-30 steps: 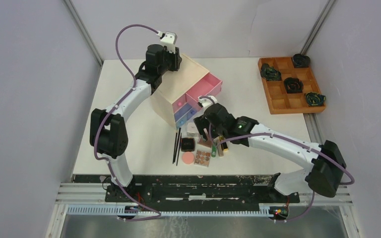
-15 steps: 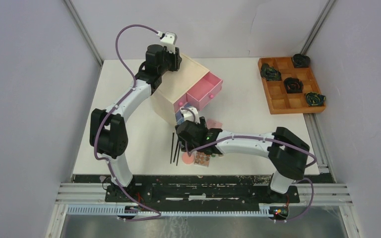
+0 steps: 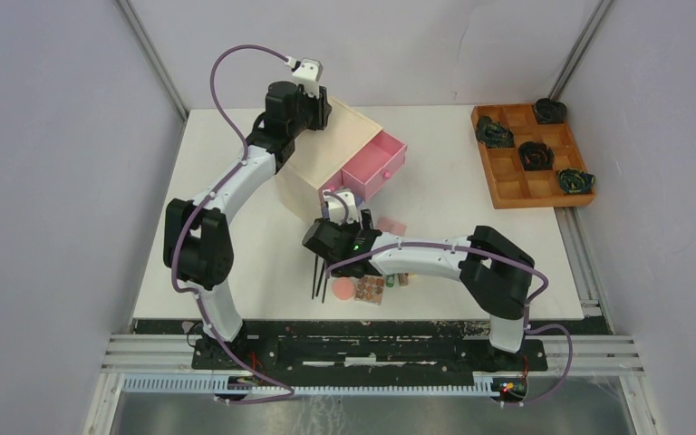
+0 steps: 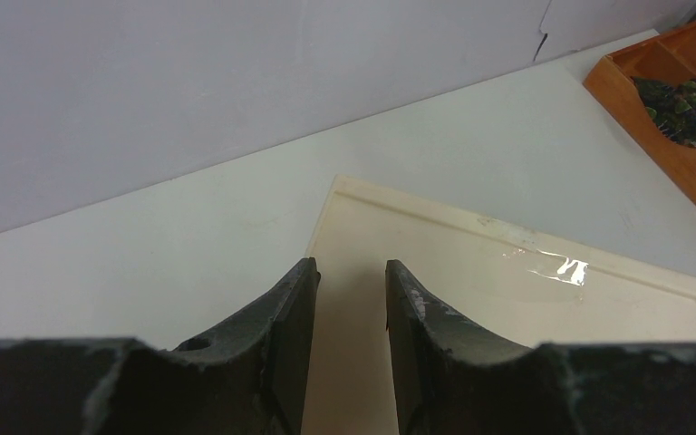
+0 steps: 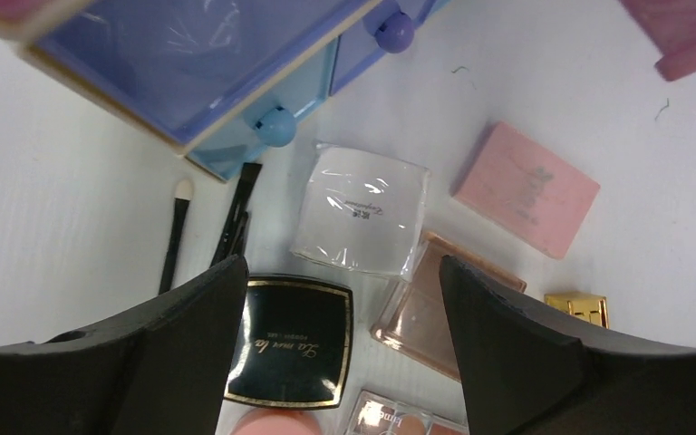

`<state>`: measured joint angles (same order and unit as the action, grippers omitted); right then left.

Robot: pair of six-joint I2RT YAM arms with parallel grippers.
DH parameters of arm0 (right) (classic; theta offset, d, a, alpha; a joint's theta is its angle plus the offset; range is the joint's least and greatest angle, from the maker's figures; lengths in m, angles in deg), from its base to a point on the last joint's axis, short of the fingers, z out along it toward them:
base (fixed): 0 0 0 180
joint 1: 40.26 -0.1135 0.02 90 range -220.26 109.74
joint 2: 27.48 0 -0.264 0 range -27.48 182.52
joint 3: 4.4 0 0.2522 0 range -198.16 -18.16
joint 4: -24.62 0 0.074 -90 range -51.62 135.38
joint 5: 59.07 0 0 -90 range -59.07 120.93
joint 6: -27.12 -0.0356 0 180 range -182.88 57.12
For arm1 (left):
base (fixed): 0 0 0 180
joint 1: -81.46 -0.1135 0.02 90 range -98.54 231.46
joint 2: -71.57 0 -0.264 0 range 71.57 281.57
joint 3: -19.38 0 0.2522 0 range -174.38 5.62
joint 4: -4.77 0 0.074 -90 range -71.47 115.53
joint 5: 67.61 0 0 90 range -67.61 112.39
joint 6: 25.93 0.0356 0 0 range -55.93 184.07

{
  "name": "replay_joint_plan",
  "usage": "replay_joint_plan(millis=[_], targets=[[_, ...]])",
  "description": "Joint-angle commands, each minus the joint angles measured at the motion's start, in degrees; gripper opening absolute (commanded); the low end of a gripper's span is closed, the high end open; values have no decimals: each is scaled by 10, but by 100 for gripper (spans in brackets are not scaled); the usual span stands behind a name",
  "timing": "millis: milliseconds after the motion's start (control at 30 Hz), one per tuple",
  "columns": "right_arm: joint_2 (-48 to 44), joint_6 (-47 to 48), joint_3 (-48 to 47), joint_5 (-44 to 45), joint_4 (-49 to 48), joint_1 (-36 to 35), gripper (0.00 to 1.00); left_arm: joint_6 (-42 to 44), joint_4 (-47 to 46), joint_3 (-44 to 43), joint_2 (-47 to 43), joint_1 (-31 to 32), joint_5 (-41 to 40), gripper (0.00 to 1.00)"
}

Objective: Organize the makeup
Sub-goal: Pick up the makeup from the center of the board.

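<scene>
Where the right arm folds in low over the white table [image 3: 263, 263], the right gripper [image 5: 340, 272] hangs above the makeup cluster with its fingers spread wide and nothing between them. Under the gap are the white square jar [image 5: 360, 210] with its glossy clear lid and the black square compact [image 5: 292, 340] with gold edging, just beside each other. The brown translucent palette [image 5: 426, 317] lies at the jar's corner; cannot tell if they touch. The pink rectangular case [image 5: 526, 188] sits apart from the jar, with the gold tube [image 5: 578, 306] near it. The two thin black sticks [image 5: 236, 213] lie side by side close to the blue drawers [image 5: 190, 54], with a white-tipped brush [image 5: 175, 231] just beside them. The pink round pad [image 3: 343, 288] and the small multi-shade palette [image 3: 371, 289] are at the cluster's near edge. The whole cluster rests on the table in front of the pale wooden chest [image 3: 335, 145], whose pink drawer [image 3: 373, 168] is pulled out. The left gripper [image 4: 351, 272] is over the chest's top near its far edge, fingers slightly parted and holding nothing. The orange-brown wooden grid tray [image 3: 518, 204] with dark coiled objects [image 3: 536, 155] sits at the far right, well apart.
</scene>
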<state>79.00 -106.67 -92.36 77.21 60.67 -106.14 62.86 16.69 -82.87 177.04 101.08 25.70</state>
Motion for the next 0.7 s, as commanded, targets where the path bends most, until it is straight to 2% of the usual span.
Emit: replay_joint_plan(millis=[0, 267, 667], targets=[[25, -20, -27, 40, 32, 1, 84, -2, 236, 59, 61, -22, -32, 43], [52, -33, -32, 19, 28, 21, 84, 2, 235, 63, 60, -22, -32, 43], [79, 0, -44, -20, -10, 50, 79, 5, 233, 61, 69, -22, -29, 43]])
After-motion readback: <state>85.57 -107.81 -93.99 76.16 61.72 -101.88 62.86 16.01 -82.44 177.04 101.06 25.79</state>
